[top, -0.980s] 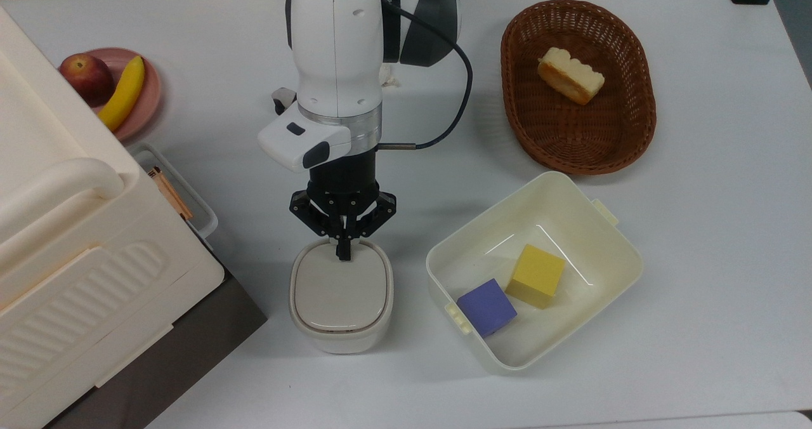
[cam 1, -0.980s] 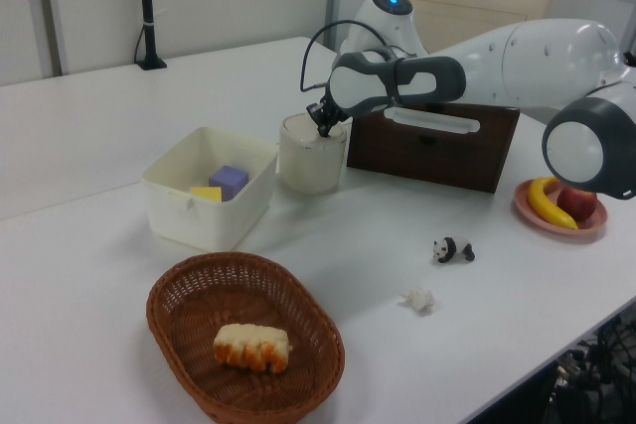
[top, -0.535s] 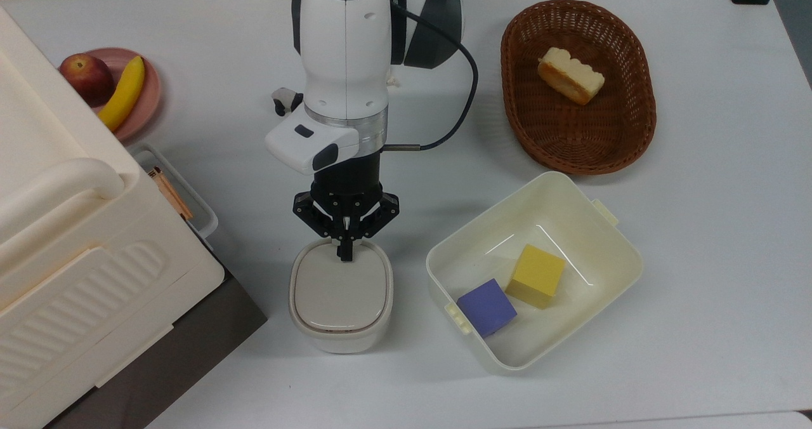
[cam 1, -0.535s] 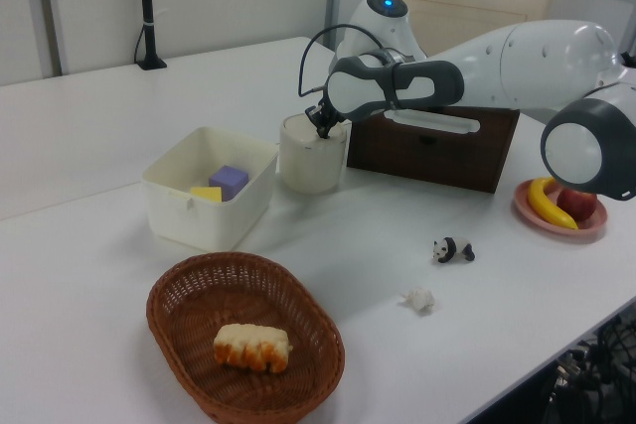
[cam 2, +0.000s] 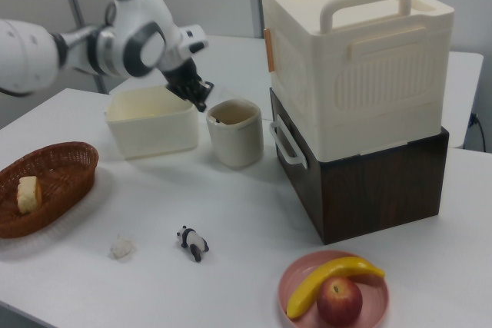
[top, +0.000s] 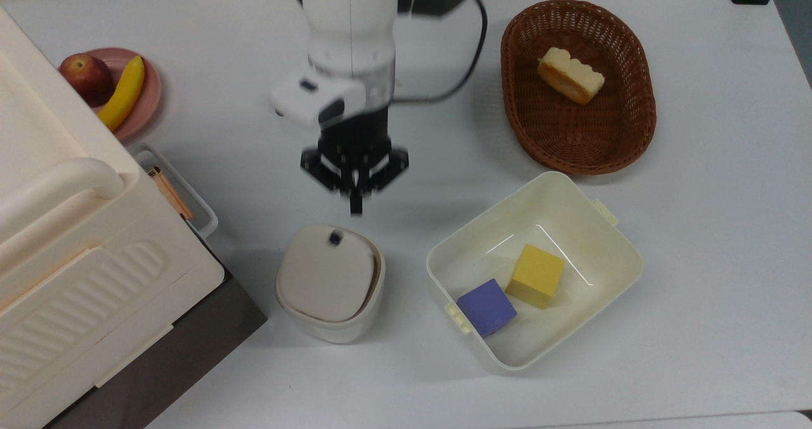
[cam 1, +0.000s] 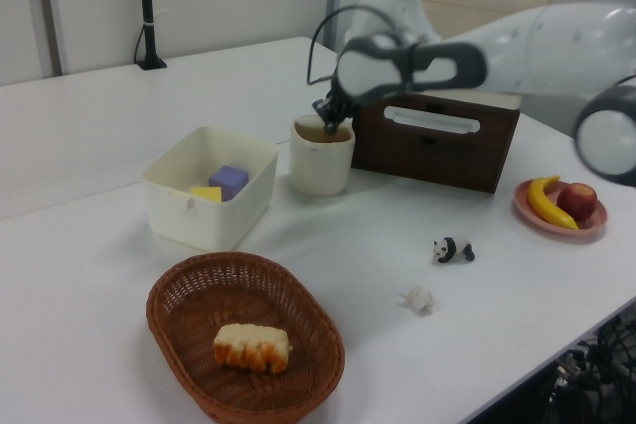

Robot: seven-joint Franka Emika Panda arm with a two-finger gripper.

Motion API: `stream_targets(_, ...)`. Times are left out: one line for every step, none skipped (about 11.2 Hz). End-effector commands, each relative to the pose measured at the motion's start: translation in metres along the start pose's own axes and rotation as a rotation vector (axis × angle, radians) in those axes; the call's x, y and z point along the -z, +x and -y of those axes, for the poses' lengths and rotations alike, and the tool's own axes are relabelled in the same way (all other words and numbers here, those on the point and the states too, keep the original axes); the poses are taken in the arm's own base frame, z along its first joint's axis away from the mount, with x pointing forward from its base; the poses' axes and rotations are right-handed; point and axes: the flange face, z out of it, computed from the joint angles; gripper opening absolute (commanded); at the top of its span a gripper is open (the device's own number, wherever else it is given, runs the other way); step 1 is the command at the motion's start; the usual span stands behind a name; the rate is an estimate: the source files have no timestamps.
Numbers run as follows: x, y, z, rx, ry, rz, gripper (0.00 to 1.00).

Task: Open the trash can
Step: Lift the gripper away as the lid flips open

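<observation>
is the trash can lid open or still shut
Partly open. In the top view the lid sits askew on the trash can, a dark gap along its right edge. The gripper is clear of it.

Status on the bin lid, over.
Gripper off the trash can, empty, fingers together. Lid sits tilted, dark gap along one edge; the right view shows inside the can. Nothing in the way.

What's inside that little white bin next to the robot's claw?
The trash can has its lid raised; the right view shows the open mouth and some of the tan inner wall. The lid and the walls hide the rest.
</observation>
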Motion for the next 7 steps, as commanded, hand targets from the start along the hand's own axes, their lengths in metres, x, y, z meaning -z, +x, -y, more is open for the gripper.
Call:
stream_targets(0.096,-0.049,-0.008,-0.026,0.063,0.141,0.01)
stream_targets(0.100,-0.048,-0.011,-0.039,0.078,0.139,0.01)
stream_targets(0.096,-0.048,-0.010,-0.037,0.079,0.145,0.01)
stream_targets(0.093,-0.050,-0.007,-0.030,0.081,0.155,0.01)
stream_targets(0.090,-0.054,-0.004,-0.019,0.080,0.186,0.02)
stream_targets(0.087,-0.058,0.001,0.002,0.084,0.223,0.14)
stream_targets(0.086,-0.062,0.003,0.012,0.079,0.245,0.63)
